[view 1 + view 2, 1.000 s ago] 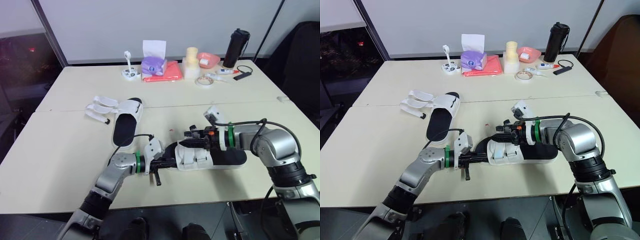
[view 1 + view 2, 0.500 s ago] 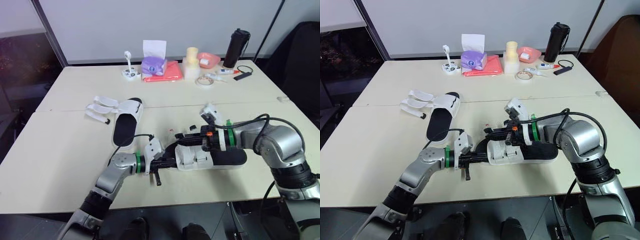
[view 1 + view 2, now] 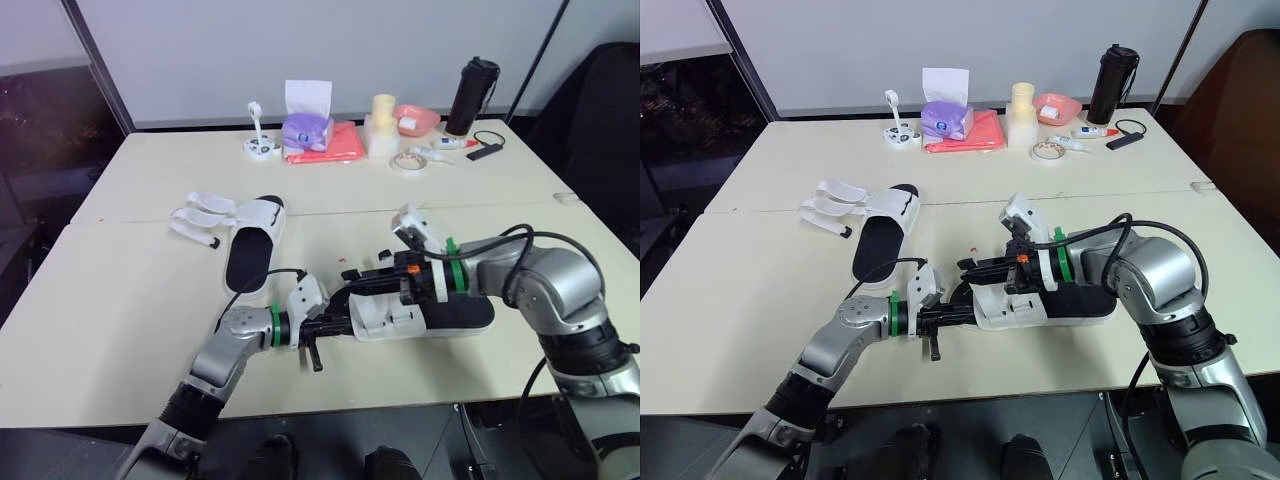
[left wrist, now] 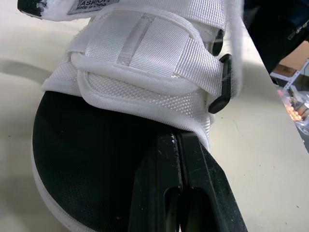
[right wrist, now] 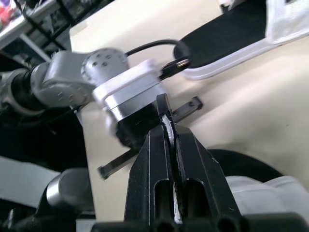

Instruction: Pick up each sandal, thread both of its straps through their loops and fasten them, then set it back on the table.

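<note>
The table [image 3: 120,300] carries two sandals. The near sandal [image 3: 388,320] lies at the front edge between the two arms. The second sandal [image 3: 250,255] rests well apart toward the robot's left, with its loose straps [image 3: 200,218] splayed flat on the surface. The left gripper [image 3: 335,325] is at the toe of the near sandal. In the left wrist view its two fingers are pressed together over the black footbed, tips at the lip of the white upper. Whether they pinch that lip cannot be determined. The right gripper [image 3: 352,287] reaches across the top of the same sandal, also with its fingers closed together. No strap can be confirmed between them. The front strap [image 4: 145,53] passes through its black loop [image 4: 223,77] but its free end stands up, not yet folded down. The rear strap is hidden by the right arm. Judgement: the step in hand is the fastening of the near sandal, close to completion. The next move calls for folding the front strap down, confirming that the rear strap is seated, releasing both grips so the sandal sits flat, then moving to the second sandal. Compared with one second ago, the right gripper has travelled along the upper toward the robot's left, and its tips now stand nearer the left gripper. The left gripper and both sandals hold their former positions.
</note>
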`<state>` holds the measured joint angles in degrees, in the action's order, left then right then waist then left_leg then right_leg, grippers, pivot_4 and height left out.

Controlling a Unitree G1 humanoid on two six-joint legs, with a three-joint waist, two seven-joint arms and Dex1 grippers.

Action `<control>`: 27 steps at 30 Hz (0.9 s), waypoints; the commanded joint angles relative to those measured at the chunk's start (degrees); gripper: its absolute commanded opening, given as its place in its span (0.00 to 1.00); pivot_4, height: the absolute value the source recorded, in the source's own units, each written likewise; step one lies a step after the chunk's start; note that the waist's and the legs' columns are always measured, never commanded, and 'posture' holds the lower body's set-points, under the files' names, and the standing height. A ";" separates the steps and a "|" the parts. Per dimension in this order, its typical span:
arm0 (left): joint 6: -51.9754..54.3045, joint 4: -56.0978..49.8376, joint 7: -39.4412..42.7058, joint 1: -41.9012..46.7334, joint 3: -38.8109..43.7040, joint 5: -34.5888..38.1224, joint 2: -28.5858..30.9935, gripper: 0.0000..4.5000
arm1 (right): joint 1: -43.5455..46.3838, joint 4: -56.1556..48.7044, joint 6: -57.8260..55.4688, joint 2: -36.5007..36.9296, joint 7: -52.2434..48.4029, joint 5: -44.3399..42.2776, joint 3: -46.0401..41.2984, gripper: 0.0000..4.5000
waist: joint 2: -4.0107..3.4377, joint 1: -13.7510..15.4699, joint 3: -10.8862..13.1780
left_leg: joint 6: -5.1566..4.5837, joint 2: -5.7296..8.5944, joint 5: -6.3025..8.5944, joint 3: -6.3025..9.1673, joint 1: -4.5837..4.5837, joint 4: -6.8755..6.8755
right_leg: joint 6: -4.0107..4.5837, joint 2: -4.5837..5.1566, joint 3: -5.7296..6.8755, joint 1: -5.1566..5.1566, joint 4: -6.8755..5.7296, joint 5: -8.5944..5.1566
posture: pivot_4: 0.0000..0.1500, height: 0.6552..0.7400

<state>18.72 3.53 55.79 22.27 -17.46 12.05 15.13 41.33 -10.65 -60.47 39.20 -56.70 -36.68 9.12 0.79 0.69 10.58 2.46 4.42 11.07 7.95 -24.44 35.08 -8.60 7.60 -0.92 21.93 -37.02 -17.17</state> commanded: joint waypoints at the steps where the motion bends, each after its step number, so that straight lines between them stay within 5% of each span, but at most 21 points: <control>1: 1.50 0.50 -0.34 -1.06 -1.33 -0.32 0.11 0.00 | 2.67 3.43 3.54 -1.02 -0.28 1.85 -0.34 0.02 | 0.00 -0.04 0.00 | 0.00 0.00 0.00 0.00 0.00 0.00 | 0.00 0.00 0.00 -0.01 0.00 0.00 | 1.00 1.00; 27: 2.56 -0.73 0.53 -1.56 -2.13 -0.37 0.95 0.00 | 4.69 17.85 11.34 -2.19 -1.68 10.22 0.08 0.02 | 0.00 -0.21 0.00 | 0.01 0.01 0.00 0.00 0.01 0.00 | 0.00 -0.01 -0.01 0.02 -0.05 0.00 | 1.00 1.00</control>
<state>19.75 2.21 55.29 21.72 -17.47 12.06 15.35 43.65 7.00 -50.39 36.99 -59.43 -27.25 12.10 0.78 0.48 10.58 2.47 4.43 11.07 7.95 -24.44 35.08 -8.60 7.59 -0.93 21.96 -37.08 -17.17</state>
